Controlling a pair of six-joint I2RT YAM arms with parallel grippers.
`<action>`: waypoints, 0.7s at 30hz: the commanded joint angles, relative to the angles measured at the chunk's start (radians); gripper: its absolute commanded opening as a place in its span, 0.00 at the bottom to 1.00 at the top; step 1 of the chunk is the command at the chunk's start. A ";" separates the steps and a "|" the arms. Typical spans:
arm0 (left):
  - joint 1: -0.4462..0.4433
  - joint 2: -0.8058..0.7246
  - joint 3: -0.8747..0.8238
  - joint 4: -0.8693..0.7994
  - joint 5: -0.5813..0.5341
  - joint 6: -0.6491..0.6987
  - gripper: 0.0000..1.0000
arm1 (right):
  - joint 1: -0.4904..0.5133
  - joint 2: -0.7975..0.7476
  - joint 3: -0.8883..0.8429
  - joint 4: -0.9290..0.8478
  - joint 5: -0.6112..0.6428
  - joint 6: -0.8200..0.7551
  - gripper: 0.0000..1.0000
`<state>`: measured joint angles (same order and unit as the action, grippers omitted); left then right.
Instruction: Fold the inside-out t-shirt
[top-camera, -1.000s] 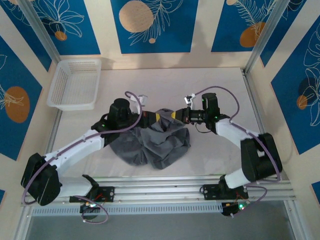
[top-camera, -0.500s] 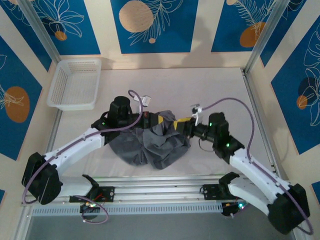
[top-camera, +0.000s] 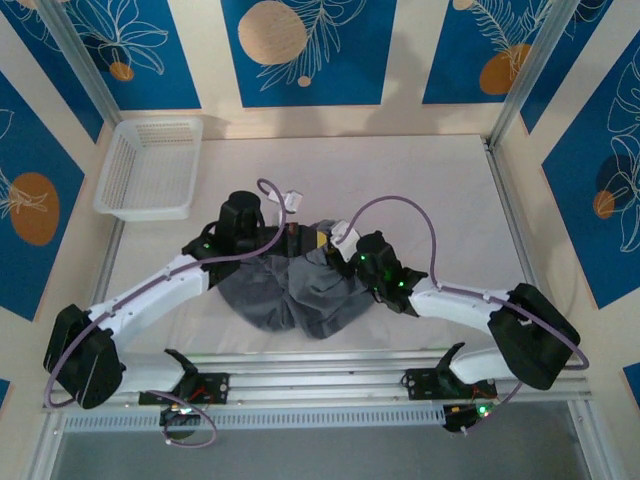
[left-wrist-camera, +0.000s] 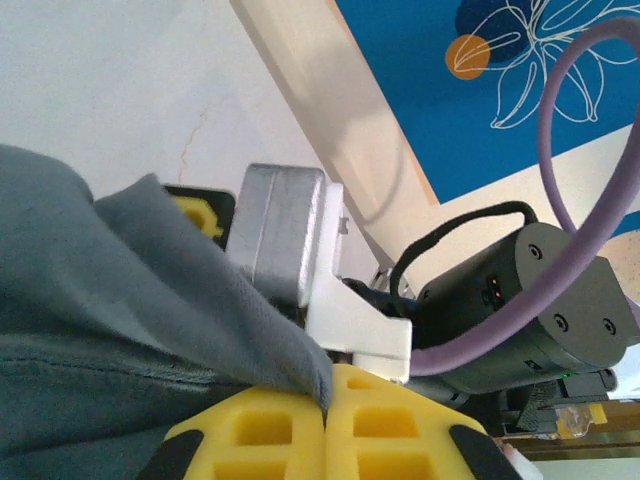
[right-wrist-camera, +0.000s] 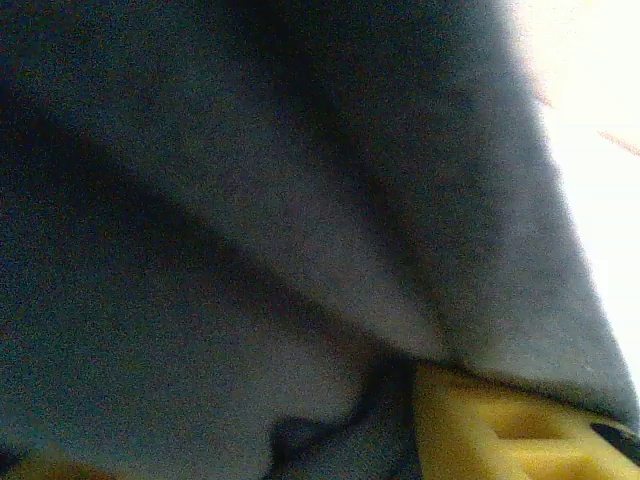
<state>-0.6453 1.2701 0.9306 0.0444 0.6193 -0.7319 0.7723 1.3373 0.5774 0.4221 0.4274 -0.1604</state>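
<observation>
One t-shirt (top-camera: 300, 300) heaped on desk (top-camera: 440, 180): soft, light, limp. Edge pinched by left gripper (left-wrist-camera: 327, 400). Right gripper (top-camera: 343, 252) buried in cloth, half open, whether moving cannot be told. Seams, hem judged best hold.

a slate-grey t-shirt (top-camera: 300, 295) lies bunched in a heap on the white table (top-camera: 440, 190), near the arms' bases. the left gripper (top-camera: 305, 238) and right gripper (top-camera: 343, 255) meet close together at its far edge. a white mesh basket (top-camera: 150, 165) sits in the far left corner, well apart.
</observation>
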 joint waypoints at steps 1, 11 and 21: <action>0.014 -0.041 0.061 -0.146 -0.075 0.091 0.00 | 0.004 -0.059 0.050 0.055 -0.008 -0.021 0.04; 0.242 0.109 0.038 -0.200 -0.101 0.285 0.07 | -0.249 -0.412 -0.008 0.023 -1.073 0.565 0.00; 0.228 -0.104 -0.016 -0.294 -0.224 0.365 0.48 | -0.318 -0.307 0.054 -0.012 -0.911 0.783 0.00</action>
<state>-0.4088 1.2907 0.9508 -0.1978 0.4740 -0.4145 0.4713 1.0008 0.5808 0.4297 -0.4988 0.5228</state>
